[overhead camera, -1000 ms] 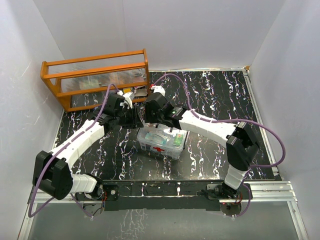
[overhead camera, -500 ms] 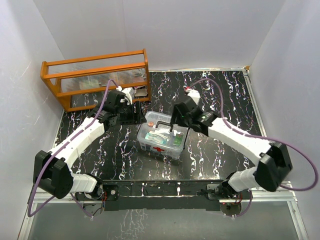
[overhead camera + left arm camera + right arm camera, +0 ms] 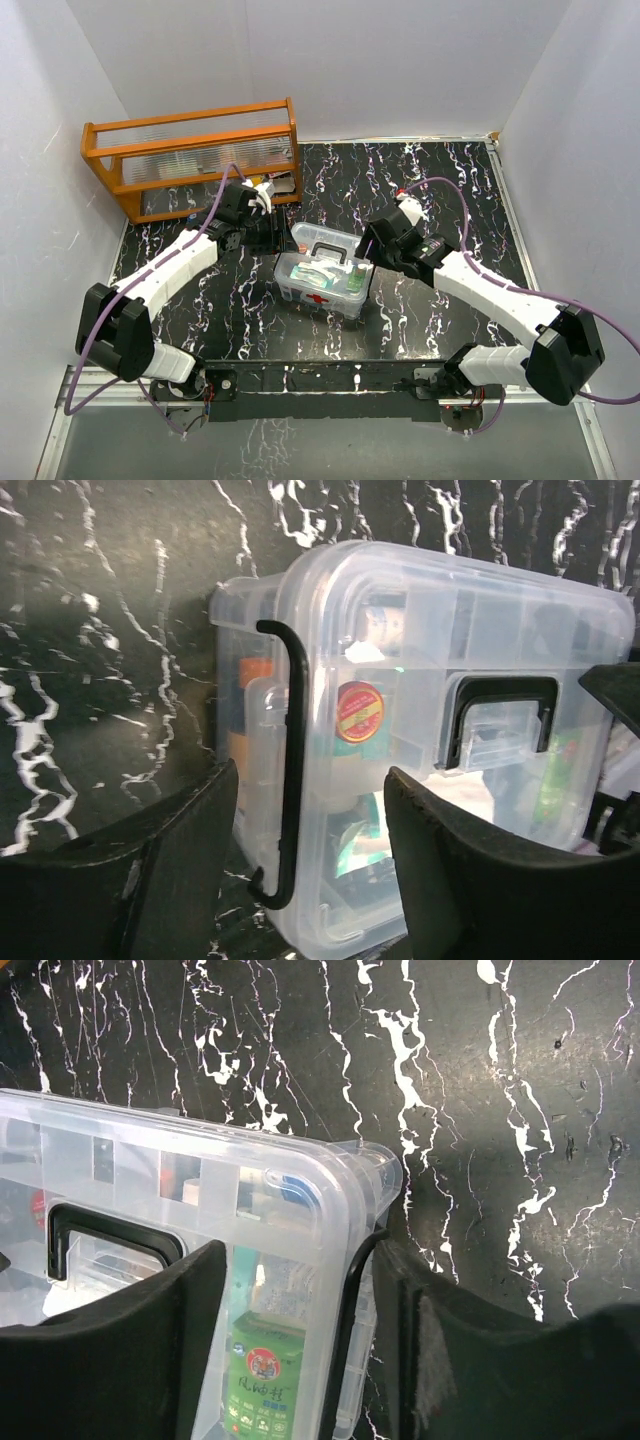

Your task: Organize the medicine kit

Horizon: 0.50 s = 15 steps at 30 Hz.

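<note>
Left gripper: matte black, blunt fingers, spread wide and released, gripping nothing, at one short end of the medicine kit.
Right gripper: same build, likewise spread and empty, at the opposite end.
Medicine kit: clear rectangular plastic box with rounded corners and a red cross on the front, standing mid-counter between both grippers.
Lid: clear, seated on the box, with a dark rectangular handle and a thin dark side latch.
Contents: green carton.
Counter: glossy black with white veining.
Rack: orange wood with ribbed clear panels, at the far left.

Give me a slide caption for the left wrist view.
Open left gripper facing the lidded medicine kit on the black marbled table.
</note>
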Available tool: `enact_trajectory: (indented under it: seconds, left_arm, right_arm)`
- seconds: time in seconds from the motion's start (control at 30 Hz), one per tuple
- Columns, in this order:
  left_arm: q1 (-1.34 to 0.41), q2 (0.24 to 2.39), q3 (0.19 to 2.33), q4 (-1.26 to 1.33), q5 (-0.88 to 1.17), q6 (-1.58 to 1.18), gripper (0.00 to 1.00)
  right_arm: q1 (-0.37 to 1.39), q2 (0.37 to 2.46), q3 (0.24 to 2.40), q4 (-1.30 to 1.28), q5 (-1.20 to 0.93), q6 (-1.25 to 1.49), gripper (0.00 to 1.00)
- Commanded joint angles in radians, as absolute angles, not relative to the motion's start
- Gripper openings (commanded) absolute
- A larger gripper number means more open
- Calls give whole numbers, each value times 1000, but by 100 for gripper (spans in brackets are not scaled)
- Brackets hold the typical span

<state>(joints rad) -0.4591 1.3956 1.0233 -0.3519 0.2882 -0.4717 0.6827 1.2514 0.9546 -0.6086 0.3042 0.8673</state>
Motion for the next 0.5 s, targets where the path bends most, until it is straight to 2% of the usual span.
enact_trajectory:
  seconds: [0.0, 0.1, 0.2, 0.47]
  left_arm:
    - [-453, 1409, 1008, -349, 347, -487, 55]
    - [-451, 1413, 1004, -352, 349, -496, 50]
    - [-450, 1410, 994, -354, 347, -512, 47]
    - [-449, 1391, 968, -367, 267, -531, 44]
  right_arm:
    - [663, 1249, 891, -586, 202, 870, 52]
    - [621, 1264, 868, -498, 104, 859, 41]
    - [597, 1290, 870, -417, 35, 772, 37]
    - [570, 1466, 1041, -366, -16, 585, 34]
